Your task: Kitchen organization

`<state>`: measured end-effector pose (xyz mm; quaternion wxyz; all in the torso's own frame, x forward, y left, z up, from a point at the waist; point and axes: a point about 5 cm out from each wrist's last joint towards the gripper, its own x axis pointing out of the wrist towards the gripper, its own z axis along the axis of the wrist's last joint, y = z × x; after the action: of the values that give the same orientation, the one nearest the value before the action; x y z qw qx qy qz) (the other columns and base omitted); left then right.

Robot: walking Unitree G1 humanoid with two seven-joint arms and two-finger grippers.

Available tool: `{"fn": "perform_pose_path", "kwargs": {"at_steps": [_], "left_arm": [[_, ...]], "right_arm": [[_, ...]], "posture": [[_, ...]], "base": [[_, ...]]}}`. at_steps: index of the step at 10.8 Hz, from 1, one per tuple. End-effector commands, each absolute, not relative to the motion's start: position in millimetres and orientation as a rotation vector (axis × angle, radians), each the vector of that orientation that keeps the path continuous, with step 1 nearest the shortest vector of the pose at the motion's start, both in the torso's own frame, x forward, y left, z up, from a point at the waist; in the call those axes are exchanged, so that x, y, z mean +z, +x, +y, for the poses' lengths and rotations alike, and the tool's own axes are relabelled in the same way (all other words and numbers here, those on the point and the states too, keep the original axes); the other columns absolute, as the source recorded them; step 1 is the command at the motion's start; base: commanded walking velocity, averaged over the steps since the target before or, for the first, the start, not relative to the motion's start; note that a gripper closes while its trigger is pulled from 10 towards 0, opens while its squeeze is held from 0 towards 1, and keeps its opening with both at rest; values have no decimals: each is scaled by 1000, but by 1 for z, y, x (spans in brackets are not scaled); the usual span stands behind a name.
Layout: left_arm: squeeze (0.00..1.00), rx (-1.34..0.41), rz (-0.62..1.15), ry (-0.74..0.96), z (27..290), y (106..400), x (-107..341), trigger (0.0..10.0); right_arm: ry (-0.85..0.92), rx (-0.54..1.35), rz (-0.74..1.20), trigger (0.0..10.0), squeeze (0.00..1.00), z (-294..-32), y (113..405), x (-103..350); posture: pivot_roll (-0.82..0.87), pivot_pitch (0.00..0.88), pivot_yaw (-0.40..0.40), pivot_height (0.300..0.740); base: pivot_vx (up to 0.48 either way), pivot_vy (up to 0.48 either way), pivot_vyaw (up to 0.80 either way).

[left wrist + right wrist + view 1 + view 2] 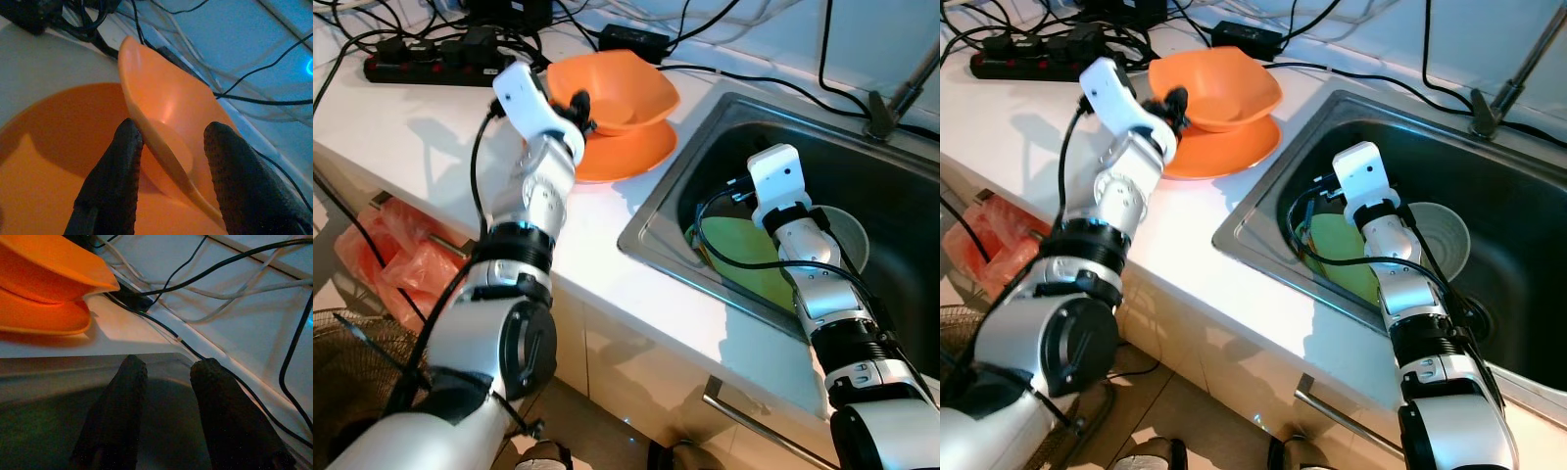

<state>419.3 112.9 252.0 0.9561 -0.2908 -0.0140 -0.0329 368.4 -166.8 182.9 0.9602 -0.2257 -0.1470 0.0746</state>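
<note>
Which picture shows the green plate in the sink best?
The left eye view: the green plate lies broad in the sink, partly behind the right arm. The right eye view shows less of it. The right wrist view is too dark to tell.

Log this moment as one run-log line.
left gripper: astride orange bowl rim, bowl on orange plate | right gripper: open, above sink | green plate: in sink
</note>
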Motion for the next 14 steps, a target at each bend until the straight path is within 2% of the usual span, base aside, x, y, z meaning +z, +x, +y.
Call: {"fn": "perform_pose_path", "kwargs": {"at_steps": [1,2,4,7,9,12,14], "left_arm": [[0,-82,-30,-560,108,420,257,10000],[0,-90,-27,-532,107,420,257,10000],[0,-324,-306,114,97,404,298,10000],[0,-405,-279,298,99,395,296,10000],[0,-446,-233,323,96,386,282,10000],[0,-474,-248,397,105,383,289,10000],[0,-671,-243,703,106,372,298,10000]], "right_arm": [[-463,161,-286,10000,0,-166,366,179],[-463,161,-288,10000,0,-166,366,180],[-458,160,-292,10000,0,-165,367,180],[-449,162,-293,10000,0,-162,366,179],[-447,160,-290,10000,0,-163,366,178],[-447,153,-290,10000,0,-164,367,178],[-442,146,-288,10000,0,-165,367,178]], "posture": [[31,115,-37,740],[31,115,-37,740],[38,113,-38,740],[49,112,-32,740],[52,123,-34,740],[55,125,-34,740],[61,127,-27,740]], "base": [[0,0,0],[0,0,0],[0,0,0],[0,0,0],[0,0,0],[0,0,0],[0,0,0]]}}
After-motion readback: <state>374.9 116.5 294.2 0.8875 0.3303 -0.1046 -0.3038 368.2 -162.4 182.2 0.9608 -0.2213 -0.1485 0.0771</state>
